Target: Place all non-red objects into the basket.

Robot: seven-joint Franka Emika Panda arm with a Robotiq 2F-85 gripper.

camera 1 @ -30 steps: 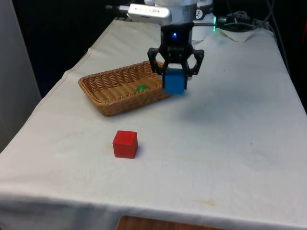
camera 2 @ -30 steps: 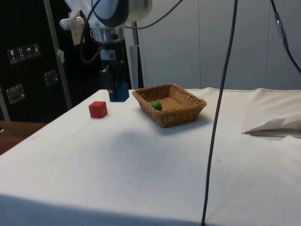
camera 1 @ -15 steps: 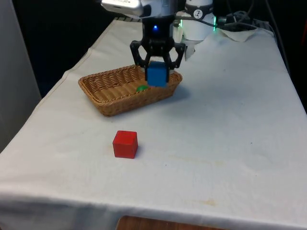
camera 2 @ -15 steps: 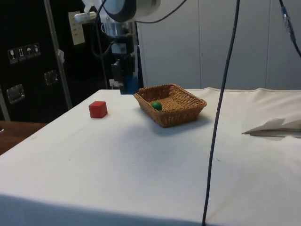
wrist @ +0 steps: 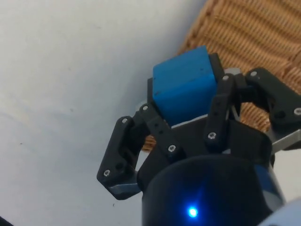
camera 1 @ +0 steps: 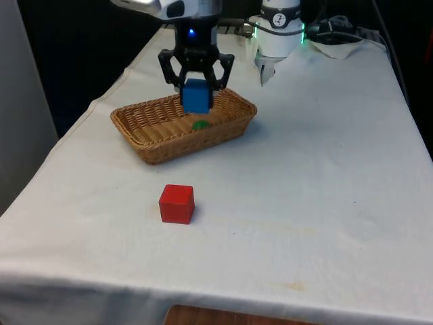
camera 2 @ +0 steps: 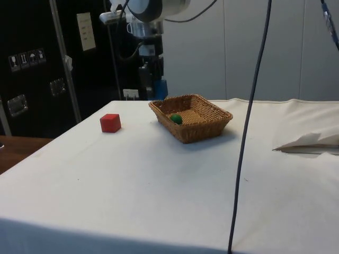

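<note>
the gripper (camera 1: 196,80) is clamped on the blue cube (camera 1: 196,95), held in the air above the wicker basket (camera 1: 152,143); a green ball (camera 1: 200,124) already lies inside; the red cube (camera 1: 176,204) sits on the cloth, well apart; best to centre the cube over the basket's floor and lower it before letting go, so it cannot bounce off the rim; no legible writing on cube or basket
</note>
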